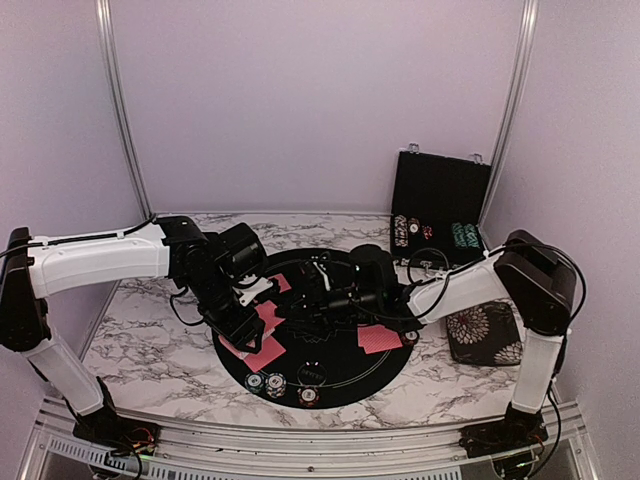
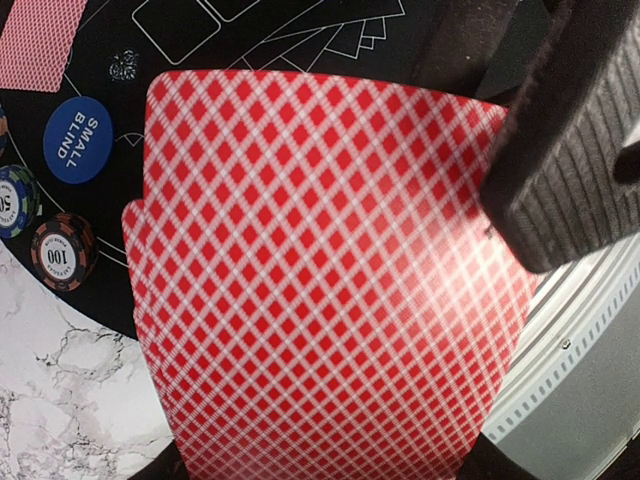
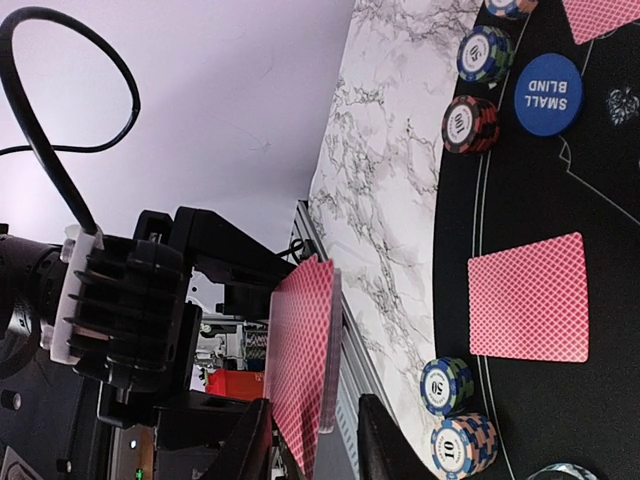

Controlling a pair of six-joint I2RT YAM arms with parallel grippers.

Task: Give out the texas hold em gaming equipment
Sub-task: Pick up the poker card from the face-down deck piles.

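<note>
A deck of red-backed playing cards (image 2: 320,290) fills the left wrist view, and my left gripper (image 1: 240,315) is shut on its near end, with the jaws hidden behind the cards. In the right wrist view the deck (image 3: 305,360) stands edge-on between the fingers of my right gripper (image 3: 315,440). That gripper is open, one finger at the top card's back and the other a little apart. Several cards lie face down on the black round mat (image 1: 345,380). A blue "small blind" button (image 2: 78,138) and striped chip stacks (image 2: 62,250) sit at the mat's near rim.
The open black chip case (image 1: 440,205) stands at the back right with chips in it. The floral black pad (image 1: 485,335) lies beside the right arm. More chip stacks (image 3: 455,415) sit at the mat's edge near the front rail. Marble tabletop surrounds the mat.
</note>
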